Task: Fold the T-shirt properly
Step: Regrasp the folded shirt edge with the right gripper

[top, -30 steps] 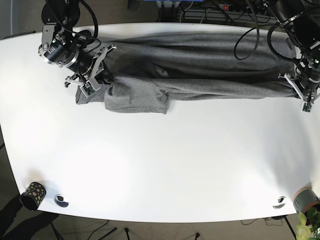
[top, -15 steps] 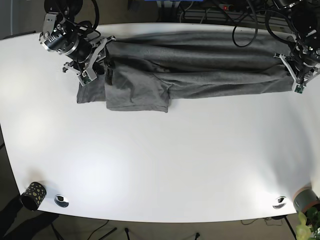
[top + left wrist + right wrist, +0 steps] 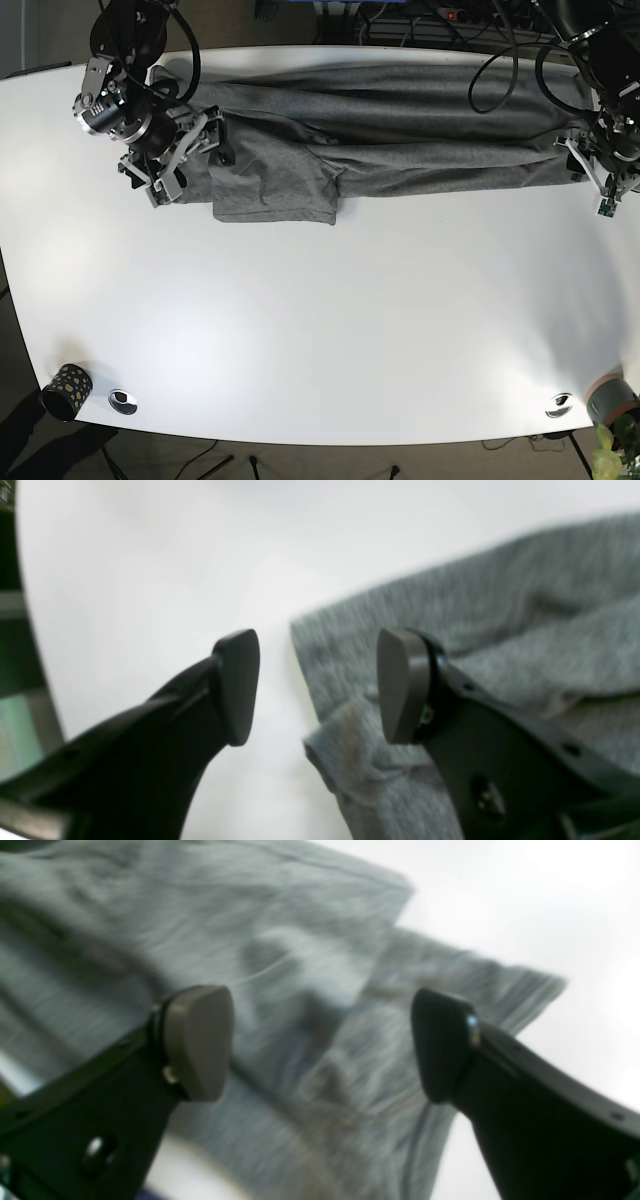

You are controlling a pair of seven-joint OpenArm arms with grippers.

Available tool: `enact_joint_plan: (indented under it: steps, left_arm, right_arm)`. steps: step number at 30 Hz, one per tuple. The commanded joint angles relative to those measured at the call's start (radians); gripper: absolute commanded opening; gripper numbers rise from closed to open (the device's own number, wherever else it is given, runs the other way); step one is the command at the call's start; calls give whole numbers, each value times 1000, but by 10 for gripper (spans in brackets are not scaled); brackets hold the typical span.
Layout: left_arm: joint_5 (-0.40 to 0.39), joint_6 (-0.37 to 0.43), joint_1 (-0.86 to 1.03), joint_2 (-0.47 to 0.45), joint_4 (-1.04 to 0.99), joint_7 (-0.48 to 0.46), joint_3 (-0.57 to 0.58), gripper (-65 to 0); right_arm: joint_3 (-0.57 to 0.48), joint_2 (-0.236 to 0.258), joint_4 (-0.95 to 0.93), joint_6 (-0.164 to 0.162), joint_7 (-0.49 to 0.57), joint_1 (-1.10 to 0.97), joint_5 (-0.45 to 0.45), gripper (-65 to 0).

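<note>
We see the grey T-shirt (image 3: 380, 125) stretched in a long band across the far side of the white table (image 3: 330, 320). Our left pincer (image 3: 317, 687) hangs released over one end's hem. Our right pincer (image 3: 320, 1040) hangs released above the sleeve end.

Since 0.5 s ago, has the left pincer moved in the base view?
Yes. The left pincer has shifted toward the near table edge and slightly outward; it now sits just past the end of the grey cotton T-shirt, jaws open, over the white table.
</note>
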Motion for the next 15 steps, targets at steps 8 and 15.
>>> enact_joint_plan:
  steps: [8, 15]
  left_arm:
    - [-3, 2, -6, -13, 10, -13, 93, -311]
    - [-2, 2, 33, -16, -31, -13, 136, -311]
  right_arm:
    - [2, 14, -259, 4, 9, 221, 10, -155]
    - [-1, 12, -472, 4, 9, 339, 5, -155]
